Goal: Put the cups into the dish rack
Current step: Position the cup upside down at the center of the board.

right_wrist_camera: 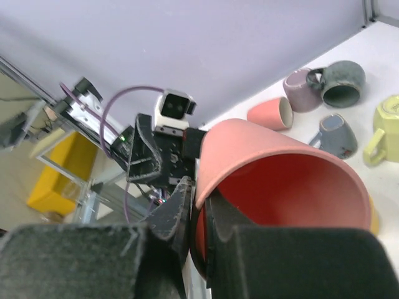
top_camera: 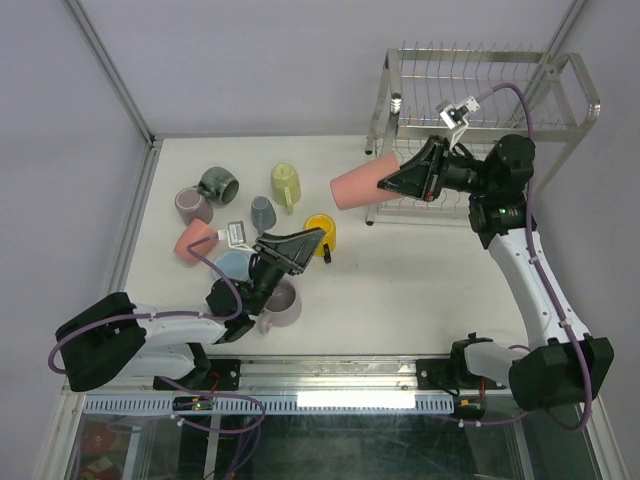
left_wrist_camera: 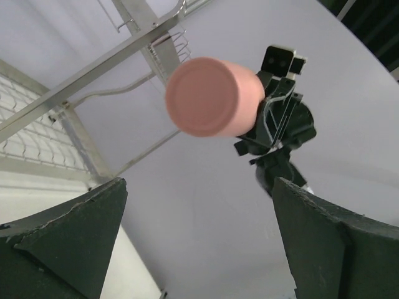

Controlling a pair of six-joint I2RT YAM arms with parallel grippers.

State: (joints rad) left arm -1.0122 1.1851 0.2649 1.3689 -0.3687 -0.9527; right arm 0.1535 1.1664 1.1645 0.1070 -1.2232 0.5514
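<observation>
My right gripper [top_camera: 388, 184] is shut on the rim of a salmon pink cup [top_camera: 358, 187], held on its side in the air just left of the chrome dish rack [top_camera: 480, 95]. In the right wrist view one finger sits inside the cup [right_wrist_camera: 280, 180] and one outside, at the gripper [right_wrist_camera: 202, 218]. My left gripper [top_camera: 312, 248] hangs open and tilted upward above a yellow cup [top_camera: 328, 225], holding nothing. Its view looks up between its fingers [left_wrist_camera: 75, 237] at the pink cup [left_wrist_camera: 209, 96] and the rack [left_wrist_camera: 124, 37].
Other cups lie on the table's left half: dark grey-green [top_camera: 217, 184], mauve [top_camera: 193, 206], pale yellow-green [top_camera: 285, 183], grey-blue [top_camera: 263, 212], a second salmon pink [top_camera: 195, 240], light blue [top_camera: 233, 265] and a mauve mug [top_camera: 281, 303] by the left arm.
</observation>
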